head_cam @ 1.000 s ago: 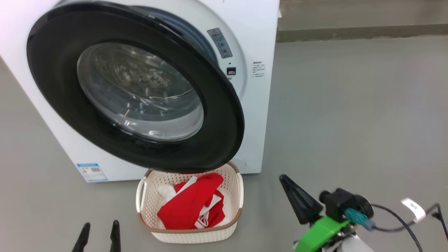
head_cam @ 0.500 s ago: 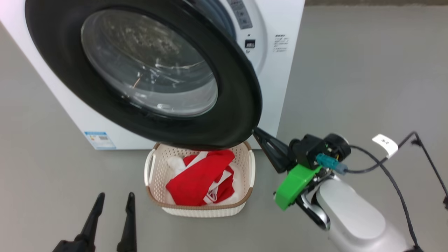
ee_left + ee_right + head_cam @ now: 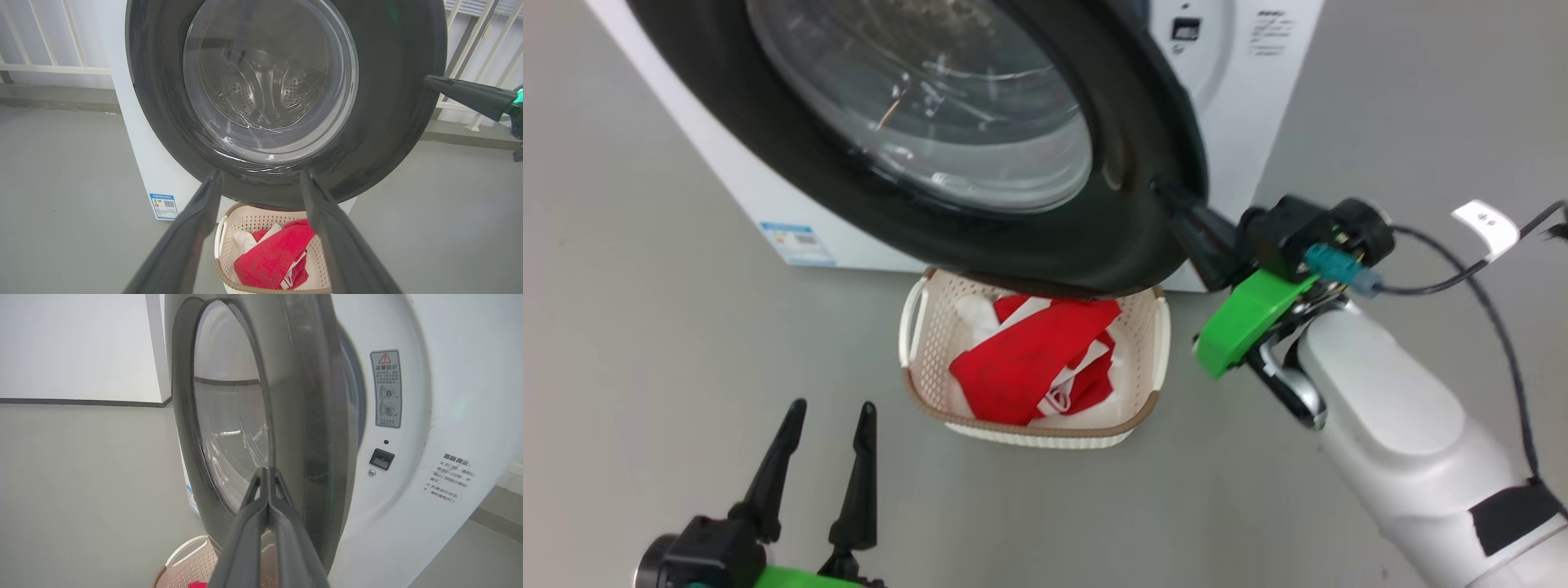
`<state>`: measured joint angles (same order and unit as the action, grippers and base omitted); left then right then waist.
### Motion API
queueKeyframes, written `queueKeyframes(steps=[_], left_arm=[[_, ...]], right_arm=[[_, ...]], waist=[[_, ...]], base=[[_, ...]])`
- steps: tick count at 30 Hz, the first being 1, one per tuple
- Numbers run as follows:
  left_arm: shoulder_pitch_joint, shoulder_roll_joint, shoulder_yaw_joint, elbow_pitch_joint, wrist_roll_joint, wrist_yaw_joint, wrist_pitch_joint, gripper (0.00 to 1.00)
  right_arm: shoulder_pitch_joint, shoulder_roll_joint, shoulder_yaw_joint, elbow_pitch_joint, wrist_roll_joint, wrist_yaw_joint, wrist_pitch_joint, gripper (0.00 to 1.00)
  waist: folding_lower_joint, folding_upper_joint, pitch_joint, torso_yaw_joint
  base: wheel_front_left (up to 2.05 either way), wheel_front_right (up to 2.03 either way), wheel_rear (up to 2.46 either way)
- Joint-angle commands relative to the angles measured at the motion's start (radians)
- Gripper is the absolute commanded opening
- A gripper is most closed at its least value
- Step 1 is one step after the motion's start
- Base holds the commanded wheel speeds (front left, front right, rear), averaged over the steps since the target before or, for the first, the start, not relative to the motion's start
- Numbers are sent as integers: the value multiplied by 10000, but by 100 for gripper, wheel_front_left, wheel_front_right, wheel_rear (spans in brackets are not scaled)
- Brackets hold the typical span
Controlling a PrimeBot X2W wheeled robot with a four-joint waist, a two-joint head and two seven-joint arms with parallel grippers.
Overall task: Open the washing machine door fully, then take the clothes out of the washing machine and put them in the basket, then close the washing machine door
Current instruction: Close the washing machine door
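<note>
Door status: the washing machine door [image 3: 1127, 163] stands part-way open, swung out from the front of the washing machine [image 3: 1241, 122] and overhanging the far end of the basket [image 3: 908, 384]. The clothes [image 3: 1033, 359] lie in the basket on the floor [image 3: 645, 327], so closing the door is judged to be the step in hand.

Handling assessment: the door is a rigid hinged panel, likely of moderate weight, and should swing as one piece. Its wide black rim is glossy and probably slippery under a narrow tip. The bulging glass centre is the fragile part and should not take the load. The best place to push is the rim near its free edge, farthest from the hinge. The latch probably needs a firm final press.

End effector position: the right end effector [image 3: 1168, 196] has its two fingers pressed together with nothing between them. Its tip meets the outer face of the rim at the free, right-hand edge, beside the glass. Contact appears made, though pressure cannot be confirmed. The left end effector [image 3: 832, 406] has its fingers spread and empty. It sits well above the floor, near the basket's left side and well apart from the door.
</note>
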<state>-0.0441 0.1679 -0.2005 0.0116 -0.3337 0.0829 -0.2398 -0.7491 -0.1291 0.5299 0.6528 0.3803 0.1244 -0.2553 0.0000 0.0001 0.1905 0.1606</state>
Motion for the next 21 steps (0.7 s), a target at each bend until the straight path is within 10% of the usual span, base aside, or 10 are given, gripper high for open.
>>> queueKeyframes(steps=[1, 21], left_arm=[[-388, 75, 290, -184, 28, -36, -99, 100], [-1006, -142, 169, 116, 12, -336, -202, 100]], right_arm=[[-213, 71, -25, -172, 132, 63, -65, 0], [-1719, -665, -664, 161, -107, 63, -65, 0]], waist=[[0, -1, 409, 411], [0, -1, 1283, 1125]], base=[[0, 0, 0], [0, 0, 0]])
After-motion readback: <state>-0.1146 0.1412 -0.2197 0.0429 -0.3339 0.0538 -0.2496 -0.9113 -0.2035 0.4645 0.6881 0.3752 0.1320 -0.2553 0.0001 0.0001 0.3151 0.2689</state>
